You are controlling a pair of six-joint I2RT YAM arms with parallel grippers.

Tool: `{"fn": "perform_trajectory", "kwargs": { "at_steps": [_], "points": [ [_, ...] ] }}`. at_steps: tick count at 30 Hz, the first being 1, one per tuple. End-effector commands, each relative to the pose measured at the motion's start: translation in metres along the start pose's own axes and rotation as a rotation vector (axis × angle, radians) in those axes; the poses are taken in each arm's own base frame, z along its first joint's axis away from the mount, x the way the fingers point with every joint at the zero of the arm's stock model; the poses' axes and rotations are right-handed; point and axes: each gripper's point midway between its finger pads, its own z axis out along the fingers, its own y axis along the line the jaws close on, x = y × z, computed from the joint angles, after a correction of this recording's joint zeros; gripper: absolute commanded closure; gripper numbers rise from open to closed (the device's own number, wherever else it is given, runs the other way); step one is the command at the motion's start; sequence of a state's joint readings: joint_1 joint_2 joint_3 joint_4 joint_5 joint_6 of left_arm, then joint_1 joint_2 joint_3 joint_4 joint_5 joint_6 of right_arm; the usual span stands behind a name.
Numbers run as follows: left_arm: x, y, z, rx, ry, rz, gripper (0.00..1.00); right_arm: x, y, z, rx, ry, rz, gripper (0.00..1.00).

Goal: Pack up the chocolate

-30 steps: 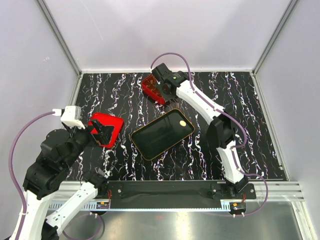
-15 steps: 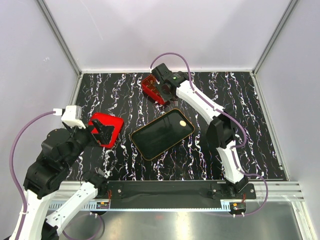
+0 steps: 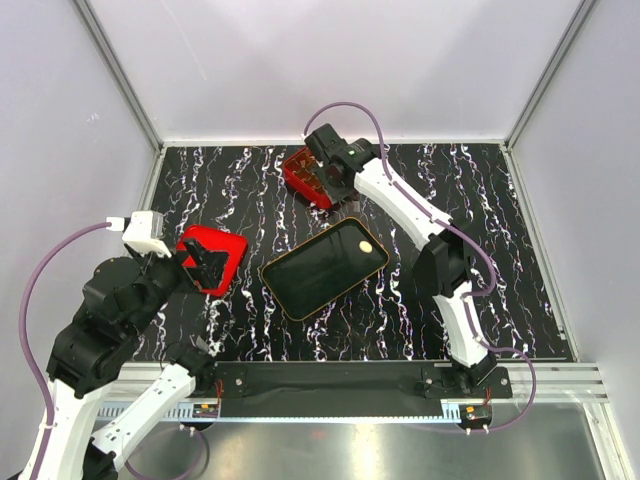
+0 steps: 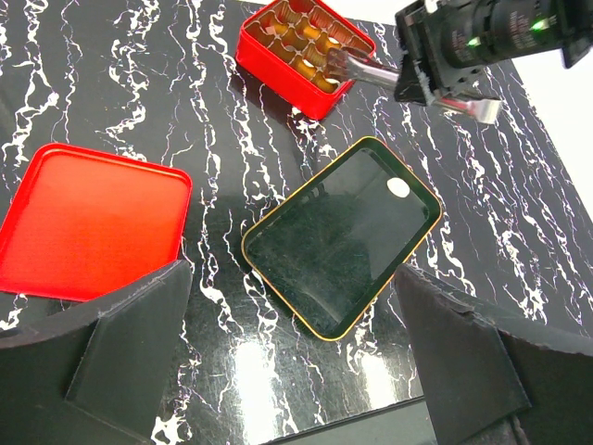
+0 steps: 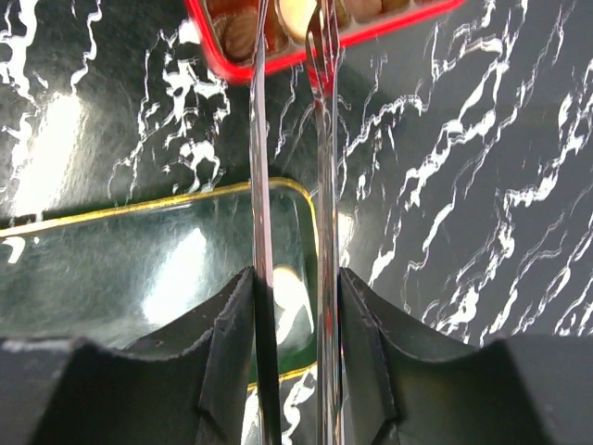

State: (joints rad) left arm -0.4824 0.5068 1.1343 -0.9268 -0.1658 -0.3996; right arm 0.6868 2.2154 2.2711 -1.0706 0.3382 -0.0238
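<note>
Straddling something pale inside the red gridded box [image 4: 278,79], just beyond the black tray [image 4: 324,250], the right gripper [image 5: 290,28] shows thin steel blades slightly apart; whether they pinch it, I cannot tell. One smooth oval cream chocolate [image 4: 397,187] lies in the glossy gold-rimmed tray's far corner. The left gripper [image 4: 296,371] hangs spread wide, left of the tray.

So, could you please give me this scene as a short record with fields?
left gripper: open, holding nothing, near the red lid
right gripper: shut on metal tongs, tips over the red box
red box: gridded, chocolates inside, far side of table
black tray: gold-rimmed, centre of table
cream chocolate: the only piece on the tray, near its far corner
</note>
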Motion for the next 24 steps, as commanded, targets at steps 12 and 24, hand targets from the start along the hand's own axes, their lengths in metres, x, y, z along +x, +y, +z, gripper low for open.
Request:
{"fn": "perform_trajectory", "kwargs": {
  "at_steps": [12,24],
  "points": [
    [-0.018,-0.005,-0.002,0.017,-0.070,-0.002,0.01,0.112,-0.003,-0.109,-0.081,0.109,0.172,0.53],
    [-0.015,-0.006,-0.002,0.027,-0.059,-0.020,0.01,0.144,-0.002,-0.081,-0.037,0.120,0.040,0.51]
  ]
}}
